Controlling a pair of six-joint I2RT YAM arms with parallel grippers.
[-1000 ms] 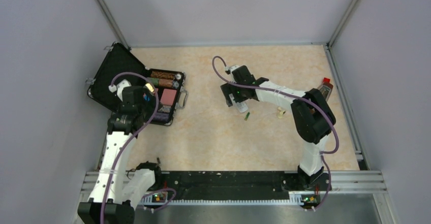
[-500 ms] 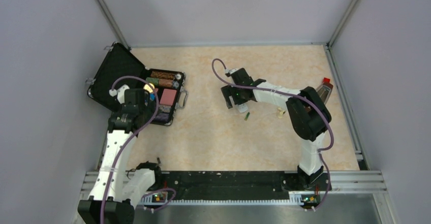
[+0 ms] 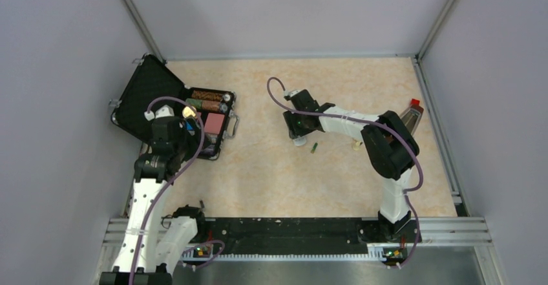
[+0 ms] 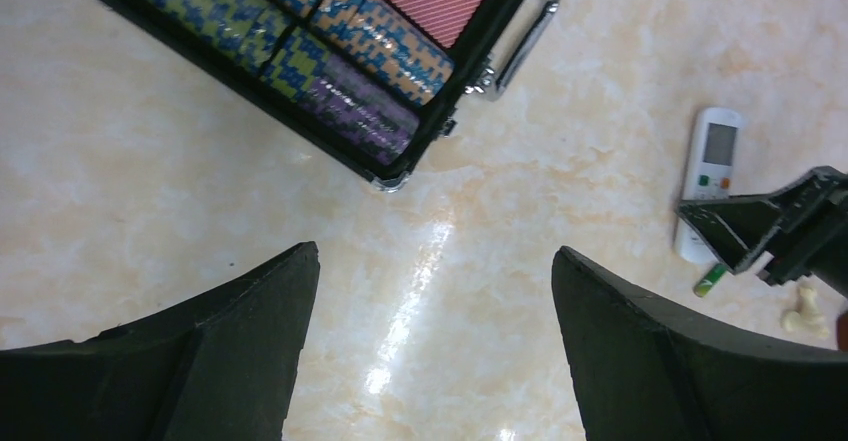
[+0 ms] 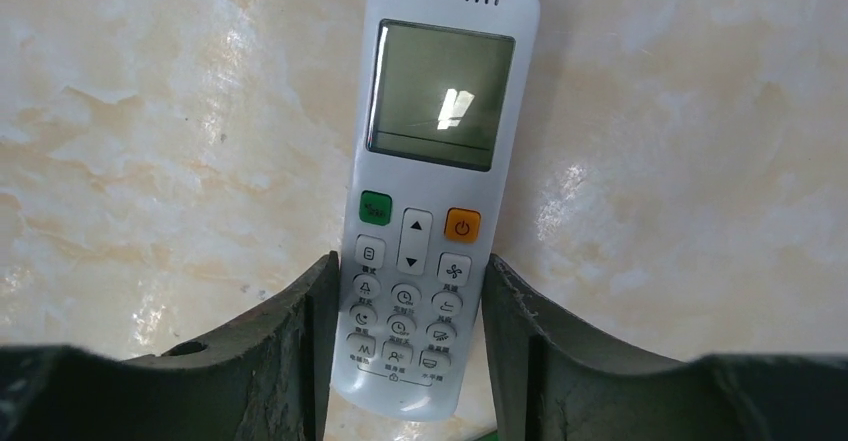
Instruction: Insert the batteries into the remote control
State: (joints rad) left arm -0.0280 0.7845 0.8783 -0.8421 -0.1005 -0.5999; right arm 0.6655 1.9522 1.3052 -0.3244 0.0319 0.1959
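On the table (image 3: 258, 175) the right gripper (image 5: 408, 271) pinches the button end of the face-up remote control (image 5: 432, 111) and should lift it level before flipping, clear of the green battery (image 3: 314, 147) just beside, while the left gripper (image 4: 435, 251) hangs wide open

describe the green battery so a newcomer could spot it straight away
On the beige marbled table, find the right gripper near the middle, closed around the white remote control. Just to the right of the remote's button end lies the green battery: a tiny slim green cylinder, unlike the white slab and the pale knobbly piece farther right.
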